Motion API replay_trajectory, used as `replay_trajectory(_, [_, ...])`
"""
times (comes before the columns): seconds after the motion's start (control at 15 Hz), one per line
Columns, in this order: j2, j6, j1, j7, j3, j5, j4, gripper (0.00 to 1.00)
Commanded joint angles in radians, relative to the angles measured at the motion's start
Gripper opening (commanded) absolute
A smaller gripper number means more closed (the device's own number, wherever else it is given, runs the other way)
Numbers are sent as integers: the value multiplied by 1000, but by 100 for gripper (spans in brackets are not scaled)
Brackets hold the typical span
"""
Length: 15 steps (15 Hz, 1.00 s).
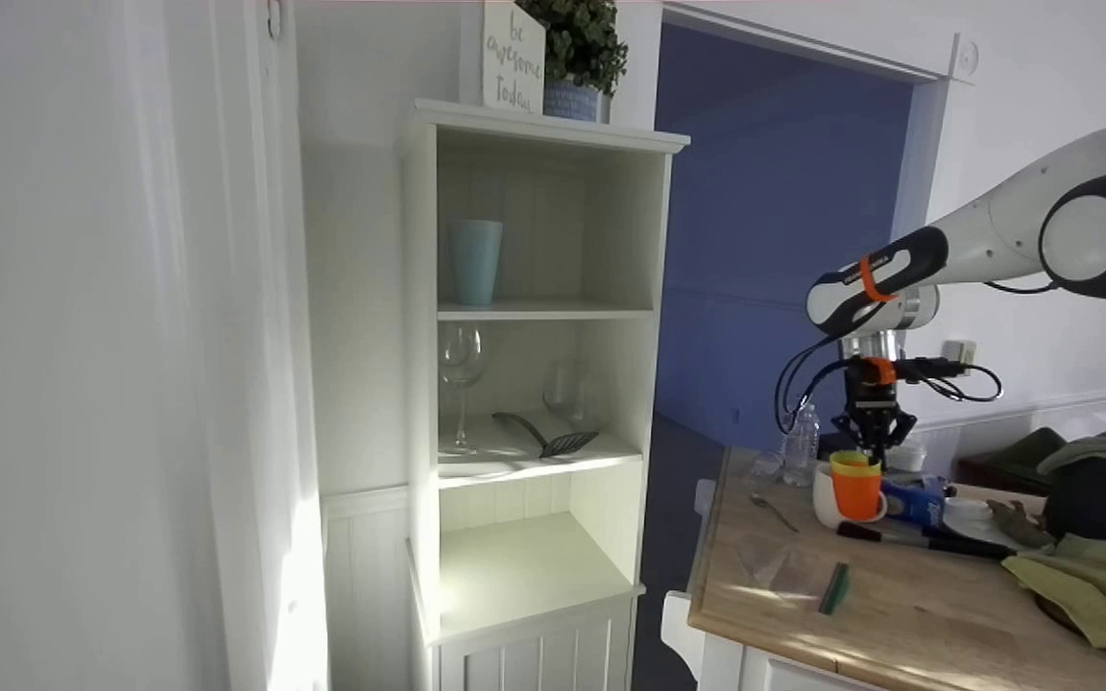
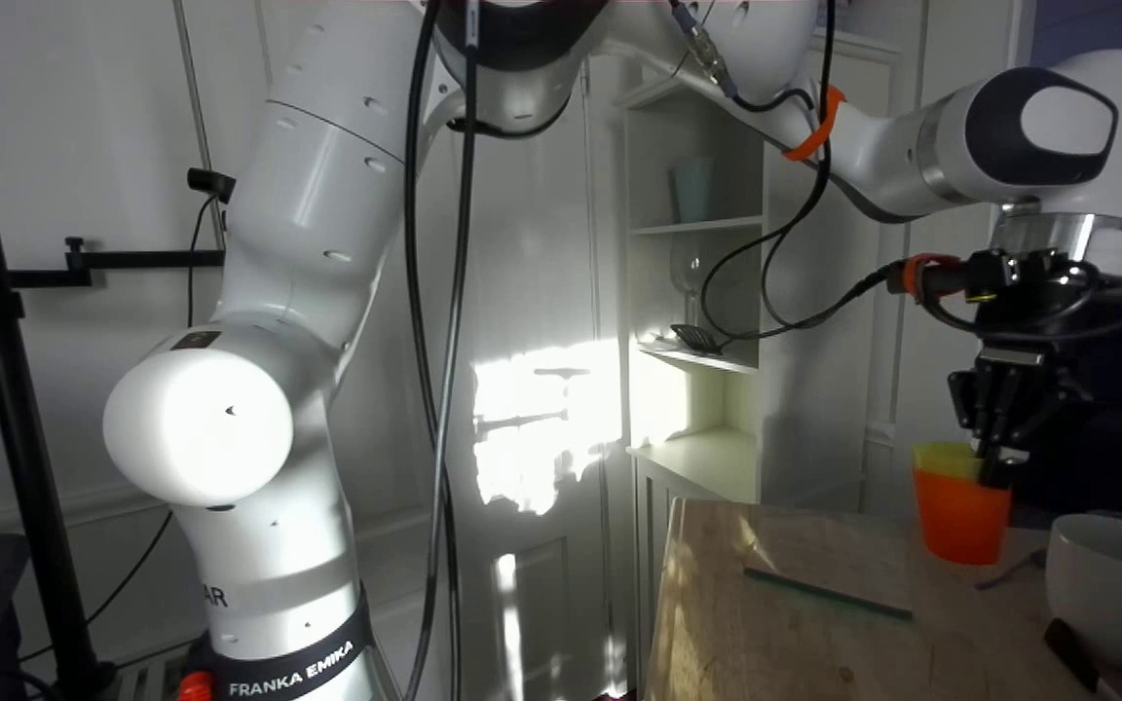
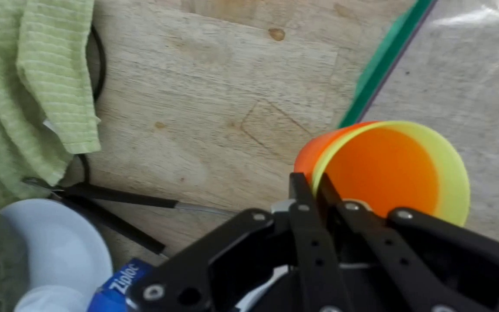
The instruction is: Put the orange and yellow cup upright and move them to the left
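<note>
Streaks of light cross a wooden table [image 1: 908,614] strewn with household items, its pale top marked by knots and seams. A clear plastic bag [image 3: 461,82] with a green strip [image 3: 387,65] lies flat on the wood. A spoon [image 1: 776,512] rests near an upright white mug [image 2: 1097,584], and a clear bottle [image 1: 801,446] stands toward the far edge in an exterior view. In the wrist view, two black-handled implements [image 3: 124,196], their kind hard to make out, lie just beside a white dish [image 3: 65,242], with a blue Ziploc box [image 3: 121,281] close to it. A light green towel [image 3: 54,82] sits bunched near the dish, covering part of a dark curved rim [image 3: 102,65].
</note>
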Motion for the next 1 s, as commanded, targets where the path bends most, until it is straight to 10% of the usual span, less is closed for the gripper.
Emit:
replay_trajectory(0.0, [-43,75,3,-93,38,82,-90,2])
replay_trajectory(0.93, [115,150,-19,-29,56,273,57,2])
